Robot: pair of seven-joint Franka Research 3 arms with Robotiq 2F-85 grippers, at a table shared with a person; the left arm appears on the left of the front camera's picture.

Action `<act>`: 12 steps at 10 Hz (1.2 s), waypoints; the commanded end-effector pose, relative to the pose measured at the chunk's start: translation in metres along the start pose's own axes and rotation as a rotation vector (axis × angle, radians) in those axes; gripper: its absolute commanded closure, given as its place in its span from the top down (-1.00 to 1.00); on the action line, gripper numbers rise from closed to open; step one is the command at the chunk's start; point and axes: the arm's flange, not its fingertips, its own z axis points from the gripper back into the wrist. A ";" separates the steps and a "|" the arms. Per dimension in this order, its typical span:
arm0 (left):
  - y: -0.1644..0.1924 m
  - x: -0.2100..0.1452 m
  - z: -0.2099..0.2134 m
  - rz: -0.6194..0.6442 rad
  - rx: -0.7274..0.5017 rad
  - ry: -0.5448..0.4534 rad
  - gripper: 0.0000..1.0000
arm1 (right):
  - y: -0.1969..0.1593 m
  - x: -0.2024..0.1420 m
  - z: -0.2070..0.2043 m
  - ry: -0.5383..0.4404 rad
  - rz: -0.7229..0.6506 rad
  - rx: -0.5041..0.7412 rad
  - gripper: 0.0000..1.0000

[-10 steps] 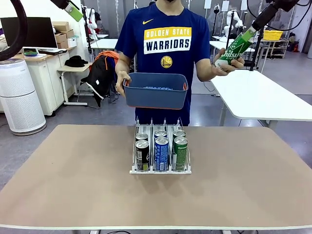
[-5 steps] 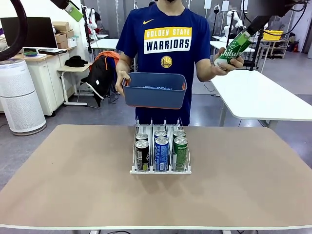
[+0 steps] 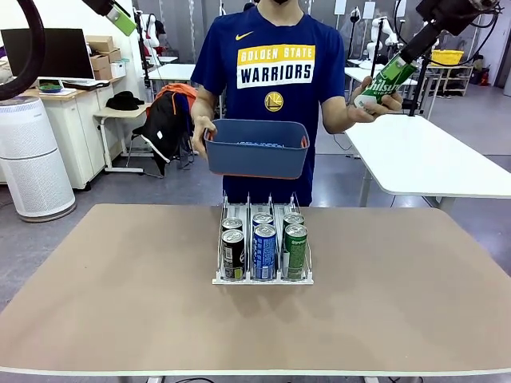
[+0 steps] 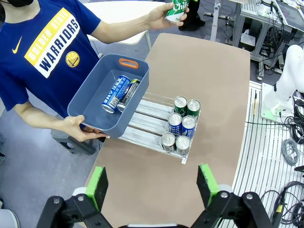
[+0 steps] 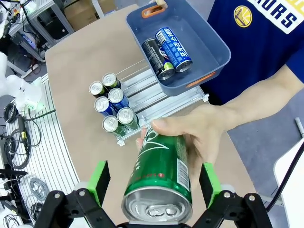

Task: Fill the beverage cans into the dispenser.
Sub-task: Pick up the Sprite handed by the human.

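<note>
Slim green metal beverage can with white lettering (image 5: 161, 175) rests in the person's hand (image 5: 202, 135), held up well off the brown table (image 3: 120, 279) on the robot's right, its silver top toward the right gripper (image 5: 153, 167). The right gripper's fingers are spread wide, with a green pad (image 5: 100, 180) on either side of the can's upper body. Gaps show on both sides, so likely no contact.

Judged: some weight if full, thin wall dents under hard squeeze, glossy paint slippery. Best hold is across the diameter on the upper body, clear of the person's fingers.

Left gripper (image 4: 152, 167) hangs high over the table, fingers spread, holding nothing. White wire-lane dispenser (image 3: 263, 282) on the table holds six cans (image 3: 264, 251). Dark blue plastic tub (image 3: 255, 155) holds two more.
</note>
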 end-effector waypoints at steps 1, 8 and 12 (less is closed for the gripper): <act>-0.001 -0.001 -0.001 0.001 -0.005 0.002 1.00 | 0.001 -0.005 -0.004 -0.005 0.002 0.004 1.00; -0.001 -0.001 -0.001 0.001 -0.005 0.002 1.00 | -0.001 -0.001 -0.001 0.001 -0.003 0.001 1.00; -0.001 -0.001 -0.001 0.001 -0.005 0.002 1.00 | -0.001 -0.001 -0.001 0.001 -0.003 0.001 1.00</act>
